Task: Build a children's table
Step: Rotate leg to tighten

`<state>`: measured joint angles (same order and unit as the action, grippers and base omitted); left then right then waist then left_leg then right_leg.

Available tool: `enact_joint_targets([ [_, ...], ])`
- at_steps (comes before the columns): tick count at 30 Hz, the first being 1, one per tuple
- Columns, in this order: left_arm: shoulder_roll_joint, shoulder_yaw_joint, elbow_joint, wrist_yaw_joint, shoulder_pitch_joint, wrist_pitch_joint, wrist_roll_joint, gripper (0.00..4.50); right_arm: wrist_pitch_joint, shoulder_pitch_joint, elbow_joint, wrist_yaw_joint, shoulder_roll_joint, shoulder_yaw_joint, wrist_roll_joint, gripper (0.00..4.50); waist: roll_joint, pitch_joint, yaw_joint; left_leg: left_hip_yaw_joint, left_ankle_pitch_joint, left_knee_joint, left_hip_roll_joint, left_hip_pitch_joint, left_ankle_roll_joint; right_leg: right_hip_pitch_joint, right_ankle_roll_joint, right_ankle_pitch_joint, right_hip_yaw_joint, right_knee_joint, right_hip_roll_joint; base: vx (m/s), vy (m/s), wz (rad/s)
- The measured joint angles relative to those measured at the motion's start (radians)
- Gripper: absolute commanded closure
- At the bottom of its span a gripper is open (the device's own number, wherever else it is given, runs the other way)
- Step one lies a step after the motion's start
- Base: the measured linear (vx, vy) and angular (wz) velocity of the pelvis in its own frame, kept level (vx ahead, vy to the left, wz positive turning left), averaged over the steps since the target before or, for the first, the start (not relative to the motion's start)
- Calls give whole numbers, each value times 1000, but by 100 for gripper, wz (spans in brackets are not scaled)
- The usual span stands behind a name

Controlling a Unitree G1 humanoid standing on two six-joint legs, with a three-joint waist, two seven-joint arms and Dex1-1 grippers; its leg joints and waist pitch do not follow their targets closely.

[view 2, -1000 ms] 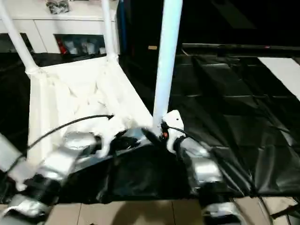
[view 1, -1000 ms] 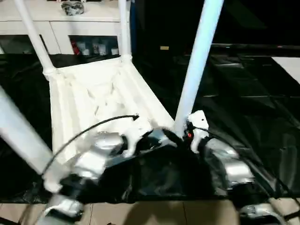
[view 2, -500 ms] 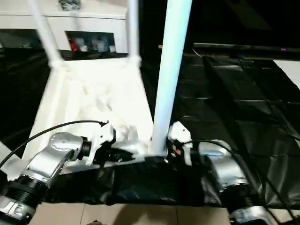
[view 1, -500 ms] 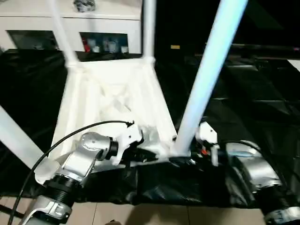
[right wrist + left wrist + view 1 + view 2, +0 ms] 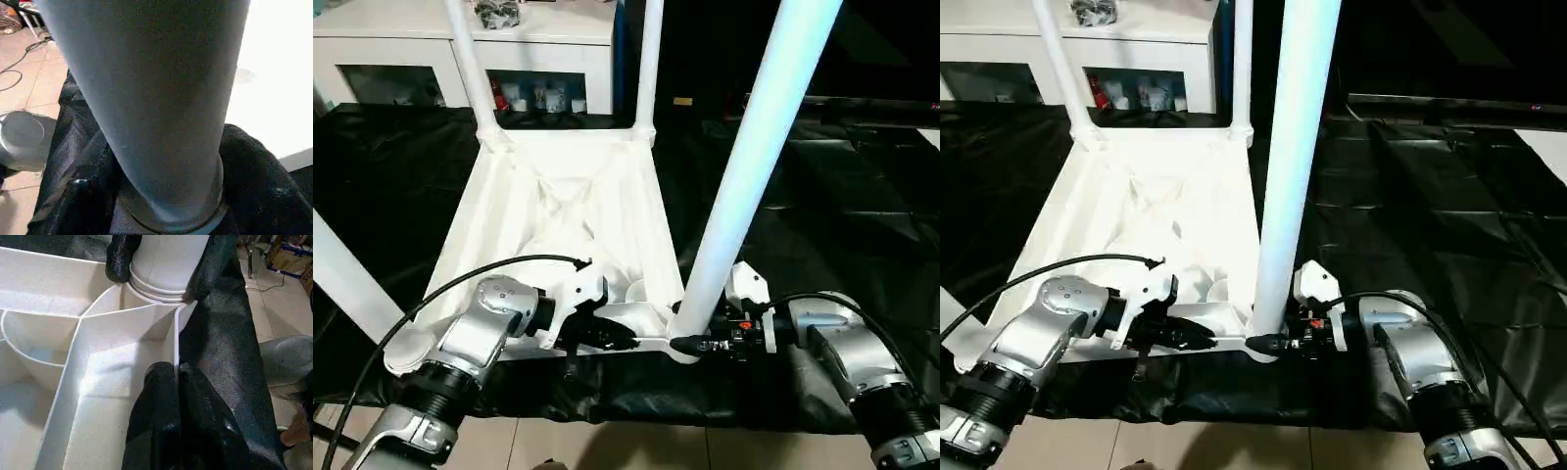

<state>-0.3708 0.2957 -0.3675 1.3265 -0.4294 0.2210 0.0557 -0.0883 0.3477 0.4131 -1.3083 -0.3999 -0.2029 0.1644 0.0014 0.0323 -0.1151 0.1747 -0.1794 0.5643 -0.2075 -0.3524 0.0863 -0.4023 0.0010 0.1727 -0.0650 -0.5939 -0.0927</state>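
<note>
Tabletop (image 5: 568,211) lies ribbed side up on black sheeting (image 5: 842,225) — legs in its corner sockets point upward. Right gripper (image 5: 688,344) is clenched around the base of the near-right leg (image 5: 744,176). Left gripper (image 5: 175,374) pinches the tabletop's near rim wall. White cabinet (image 5: 421,49) stands behind.

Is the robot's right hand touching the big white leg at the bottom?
Touching. In the right wrist view, the right gripper has a black finger pressed against each side of the leg just above its base.
</note>
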Motion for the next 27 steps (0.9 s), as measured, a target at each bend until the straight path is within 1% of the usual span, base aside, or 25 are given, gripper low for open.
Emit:
enact_joint_targets([
  [2,0,-3,-2,-8,0,-1,-2,450,1,-4,1,19,9,5,0,192,0,0,1,0,0,0,0,0,0,0,0,0,0,0,0,0,0,0],
  [4,11,-18,-7,-61,0,-1,-16,450,13,-9,23,88,46,34,-5,192,-1,0,4,0,0,0,0,1,0,1,2,1,0,-1,0,0,0,0],
  [6,37,-41,-21,-144,-3,-3,-38,450,27,-5,61,210,100,68,-18,193,-1,0,7,-1,0,0,0,2,0,1,2,1,0,-1,0,0,0,0],
  [7,58,-52,-31,-199,-8,-1,-53,450,34,2,85,300,135,86,-25,193,-1,0,17,-1,0,0,1,3,1,1,2,1,0,0,0,0,0,0],
  [9,92,-58,-32,-282,-9,11,-75,450,40,16,115,424,178,110,-40,193,-1,0,32,-1,0,1,1,2,1,2,2,1,1,1,0,0,0,0],
  [11,119,-61,-32,-339,-10,23,-89,450,39,31,140,506,205,123,-48,193,-1,0,40,-1,0,1,2,3,1,2,2,1,1,4,-1,0,0,0],
  [12,146,-64,-33,-389,-12,39,-103,450,35,44,158,586,242,143,-60,193,-1,0,47,-2,0,0,2,2,1,2,2,1,0,6,-1,0,0,0],
  [14,175,-66,-33,-448,-15,49,-122,450,29,61,174,683,280,162,-77,193,0,-1,56,-3,0,-1,2,2,1,1,2,1,-1,10,-1,0,0,0],
  [16,196,-66,-33,-488,-17,57,-131,450,22,72,181,745,301,169,-85,193,0,-1,59,-3,0,-2,2,2,1,1,2,1,-1,14,0,0,0,0],
  [19,214,-67,-32,-520,-18,59,-143,450,32,72,181,812,326,179,-101,193,2,-2,59,-2,0,-2,3,2,0,2,2,1,0,16,0,0,0,0],
  [20,218,-67,-32,-525,-18,59,-145,450,37,72,181,821,327,179,-103,158,3,-3,58,-2,0,-1,3,2,0,1,2,1,1,16,0,0,0,0],
  [22,223,-67,-30,-527,-18,59,-148,450,41,72,181,827,330,184,-99,124,5,-4,56,-2,0,-2,3,1,0,1,2,-1,1,15,-1,0,0,0],
  [24,224,-65,-24,-526,-18,59,-148,450,43,72,178,828,334,187,-97,113,5,-4,56,-1,0,-3,3,0,0,1,3,-4,1,15,0,0,0,0],
  [26,224,-65,-21,-526,-17,59,-148,450,48,72,177,828,335,187,-98,88,5,-4,55,-1,0,-5,3,-1,1,1,3,-4,1,15,0,0,0,0],
  [27,224,-65,-19,-524,-17,59,-147,450,50,68,171,826,334,187,-99,88,5,-4,53,-1,0,-7,2,-1,1,1,3,-4,0,15,0,0,0,0],
])
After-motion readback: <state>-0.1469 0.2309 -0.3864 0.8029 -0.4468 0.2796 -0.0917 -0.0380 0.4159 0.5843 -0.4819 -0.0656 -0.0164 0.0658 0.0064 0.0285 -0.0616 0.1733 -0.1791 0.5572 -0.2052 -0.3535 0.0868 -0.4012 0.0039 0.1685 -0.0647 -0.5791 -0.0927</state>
